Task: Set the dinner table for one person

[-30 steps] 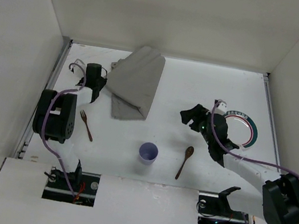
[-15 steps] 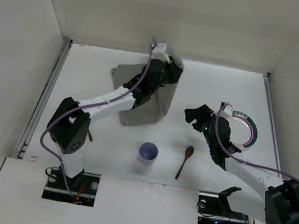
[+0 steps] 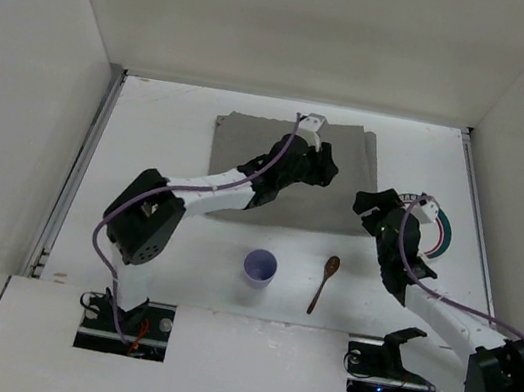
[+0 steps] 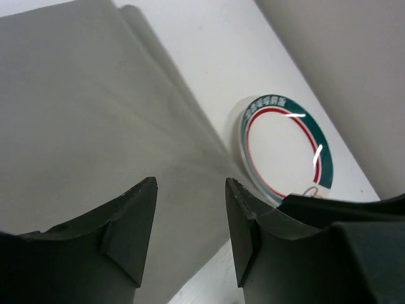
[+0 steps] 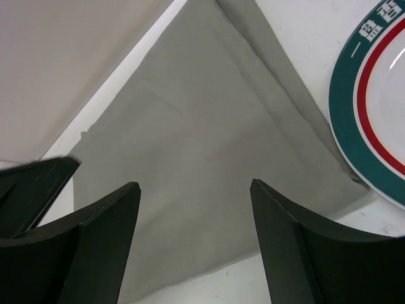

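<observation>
My left gripper (image 3: 320, 166) hung over the right part of the grey rectangular cloth placemat (image 3: 241, 142), jaws part-way apart with nothing between them. The mat lay spread on the far middle of the large white matte dinner table (image 3: 147, 156). My right gripper (image 3: 373, 211), jaws wide and empty, hovered at the mat's near right corner, just beside the round white plate with the green and red rim (image 3: 440, 238). To do this well, I judged the left should rise straight up without snagging the cloth, leaving the mat flat for the plate.
</observation>
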{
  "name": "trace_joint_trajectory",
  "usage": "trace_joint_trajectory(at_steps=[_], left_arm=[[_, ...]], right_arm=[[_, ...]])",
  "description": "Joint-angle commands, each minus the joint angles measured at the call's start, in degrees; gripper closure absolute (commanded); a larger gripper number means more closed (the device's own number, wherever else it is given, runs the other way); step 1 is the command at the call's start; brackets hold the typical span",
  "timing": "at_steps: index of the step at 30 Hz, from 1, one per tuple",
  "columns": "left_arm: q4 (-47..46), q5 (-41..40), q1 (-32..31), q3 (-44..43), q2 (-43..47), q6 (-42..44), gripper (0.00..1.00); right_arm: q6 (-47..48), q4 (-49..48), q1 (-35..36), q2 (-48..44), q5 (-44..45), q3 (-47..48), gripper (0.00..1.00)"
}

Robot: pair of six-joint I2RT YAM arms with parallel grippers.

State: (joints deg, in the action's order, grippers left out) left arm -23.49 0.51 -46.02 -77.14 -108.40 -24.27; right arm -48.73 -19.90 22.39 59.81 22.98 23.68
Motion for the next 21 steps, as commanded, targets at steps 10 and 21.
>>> trace_joint_trajectory(at_steps=[10,21], left_arm=[[0.7,-27.5,10.6,39.2,32.9,-13.4,0.55],[15.2,-29.0,18.4,53.6,46.7,-17.7,0.48]], right_arm=[[-1.2,5.0,-0.1,9.5,-0.1,5.5,0.28],[-0.6,2.8,1.7,7.5,0.5,5.1,0.63]])
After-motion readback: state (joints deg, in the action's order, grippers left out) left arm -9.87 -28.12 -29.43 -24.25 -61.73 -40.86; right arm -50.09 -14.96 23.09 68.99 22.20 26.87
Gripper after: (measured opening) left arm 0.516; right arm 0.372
